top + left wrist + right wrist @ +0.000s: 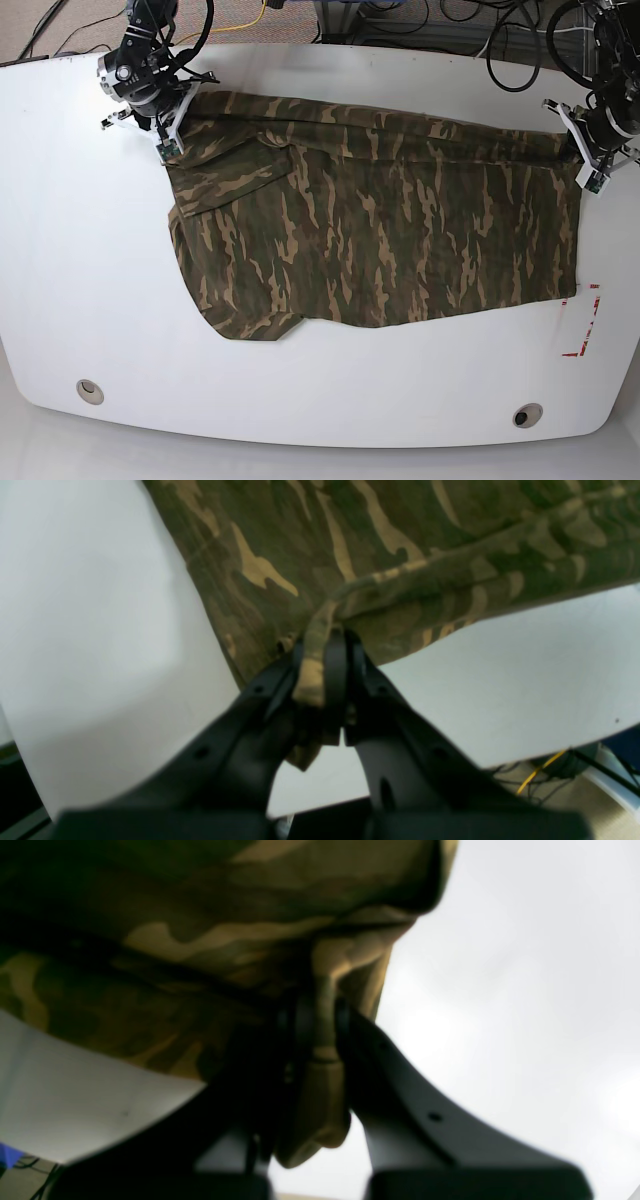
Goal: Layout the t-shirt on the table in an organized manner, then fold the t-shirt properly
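Note:
The camouflage t-shirt lies spread wide across the white table, with its far edge stretched between the two arms. At the shirt's far right corner, my left gripper is shut on the cloth. The left wrist view shows a bunched fold of the t-shirt pinched between the black fingers of the left gripper, over the table. My right gripper holds the far left corner. Up close, the right gripper is shut on a tan roll of the t-shirt.
Red tape marks sit at the right, beside the shirt's near corner. Two round grommet holes lie near the front edge. Cables hang behind the table's far edge, and more cables lie on the floor.

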